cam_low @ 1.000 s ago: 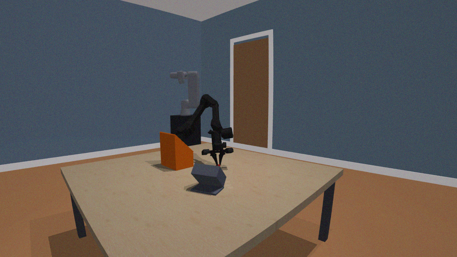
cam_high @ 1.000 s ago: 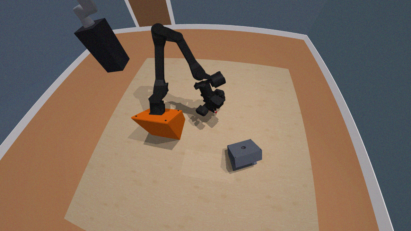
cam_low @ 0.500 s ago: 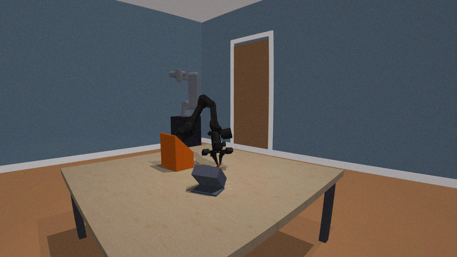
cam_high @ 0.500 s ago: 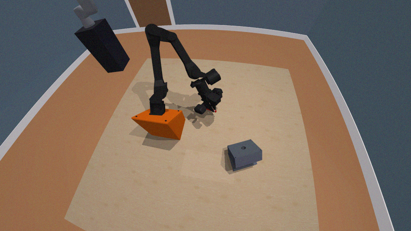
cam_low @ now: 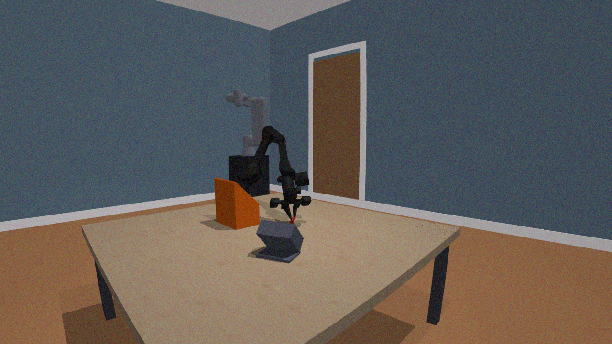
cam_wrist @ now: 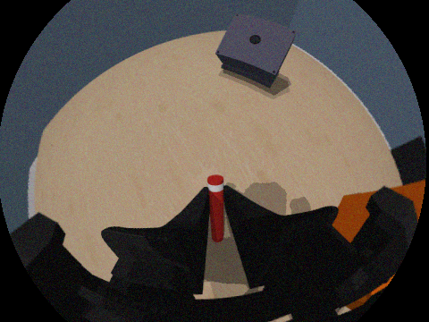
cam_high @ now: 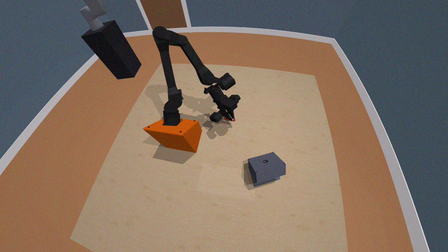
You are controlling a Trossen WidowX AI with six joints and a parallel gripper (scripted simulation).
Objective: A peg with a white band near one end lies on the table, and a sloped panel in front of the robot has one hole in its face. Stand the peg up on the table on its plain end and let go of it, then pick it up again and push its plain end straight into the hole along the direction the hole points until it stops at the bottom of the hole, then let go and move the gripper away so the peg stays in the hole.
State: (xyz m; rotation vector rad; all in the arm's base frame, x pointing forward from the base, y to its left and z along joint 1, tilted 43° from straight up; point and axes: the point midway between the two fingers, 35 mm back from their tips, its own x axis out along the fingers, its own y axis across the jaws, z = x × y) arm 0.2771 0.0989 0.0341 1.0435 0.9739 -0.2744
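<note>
A red peg (cam_wrist: 217,215) (cam_low: 292,220) is between the fingertips of my gripper (cam_wrist: 215,190) (cam_high: 232,119), which is shut on it near its white band. In the wrist view the banded end points away from the arm and the plain end back between the fingers. In the top view the peg looks tilted, close to lying flat, low over the table; whether it touches the table I cannot tell. The grey-blue sloped panel (cam_high: 266,166) (cam_low: 280,235) (cam_wrist: 264,51) stands apart from the gripper; its hole (cam_high: 265,161) (cam_wrist: 255,39) is empty.
An orange wedge-shaped block (cam_high: 175,134) (cam_low: 233,205) (cam_wrist: 350,215) stands under the arm's base. A second, grey arm (cam_low: 258,115) on a black pedestal (cam_high: 111,50) (cam_low: 261,171) is behind the table (cam_high: 175,194) (cam_low: 205,274).
</note>
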